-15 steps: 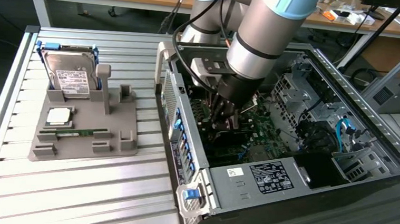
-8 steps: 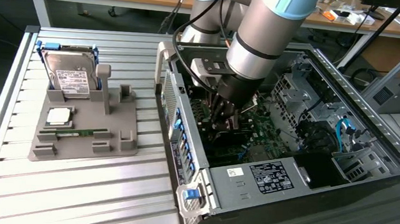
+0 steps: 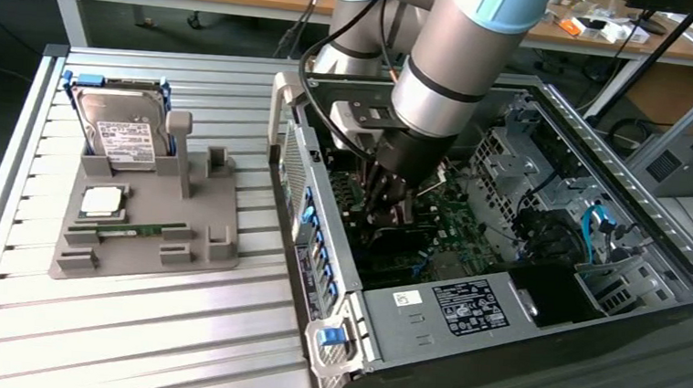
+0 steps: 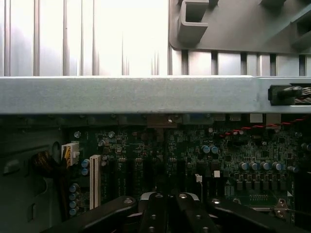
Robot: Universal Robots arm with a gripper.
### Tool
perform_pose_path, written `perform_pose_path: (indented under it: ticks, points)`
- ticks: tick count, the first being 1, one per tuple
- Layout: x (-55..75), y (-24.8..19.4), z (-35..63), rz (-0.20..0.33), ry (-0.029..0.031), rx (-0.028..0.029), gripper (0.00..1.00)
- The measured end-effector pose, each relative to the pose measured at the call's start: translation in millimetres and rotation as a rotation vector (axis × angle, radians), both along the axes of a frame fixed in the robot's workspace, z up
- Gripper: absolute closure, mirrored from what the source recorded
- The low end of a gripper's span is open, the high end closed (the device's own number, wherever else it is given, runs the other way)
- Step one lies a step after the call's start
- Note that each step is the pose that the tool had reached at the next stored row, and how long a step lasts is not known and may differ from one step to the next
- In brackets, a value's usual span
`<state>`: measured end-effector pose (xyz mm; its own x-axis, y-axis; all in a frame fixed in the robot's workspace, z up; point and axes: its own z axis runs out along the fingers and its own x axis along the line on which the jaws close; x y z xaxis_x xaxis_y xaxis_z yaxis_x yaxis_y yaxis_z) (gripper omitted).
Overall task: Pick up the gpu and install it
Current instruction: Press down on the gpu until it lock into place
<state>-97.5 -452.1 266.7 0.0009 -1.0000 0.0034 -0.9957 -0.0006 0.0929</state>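
- The hand is down inside the open computer case, just above the motherboard, close to the middle of the exterior view.
- In the wrist view the two fingers are pressed together, tips over the dark expansion-slot area of the motherboard. A white slot lies beside them, toward the case wall.
- I cannot tell whether the gpu is pinched between the fingers: the spot under the tips is too dark to show a thin card.
- On the counter, at 9 o'clock from the hand, the grey holder carries a hard drive, a processor and a memory stick. No long card lies there.
- Judging by that, the gpu is most likely under the hand, in the slot area. The slots' long axis runs from about 9 to 3 o'clock in the exterior view.
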Motion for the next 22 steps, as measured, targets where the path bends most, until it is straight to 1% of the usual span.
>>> perform_pose_path:
  ticks: [1, 3, 4, 5, 8, 10, 13, 17, 20, 22]
  points:
    - [0.1, 0.3, 0.4, 0.0, -0.0002, -0.0014, 0.9]
    - [0.2, 0.6, 5.0, 0.0, -0.0025, 0.0013, 0.9]
    - [0.1, 0.6, 6.8, 0.0, -0.0026, 0.0011, 0.9]
    - [0.1, 0.5, 9.9, 0.0, -0.0018, -0.0009, 0.9]
    - [-0.4, 0.7, 17.5, 0.0, -0.0038, -0.0008, 0.9]
    - [-1.7, 0.6, 20.4, 0.0, -0.006, -0.0009, 0.9]
    - [-6.3, 0.6, 22.2, 0.0, -0.0107, -0.0008, 0.9]
    - [-14.7, 0.6, 23.1, 0.0, -0.0191, -0.0009, 0.9]
    - [-19.2, 0.7, 23.2, 0.0, -0.022, -0.0009, 0.9]
    - [-29.8, 0.7, 23.2, 0.0, -0.0262, -0.0009, 0.9]
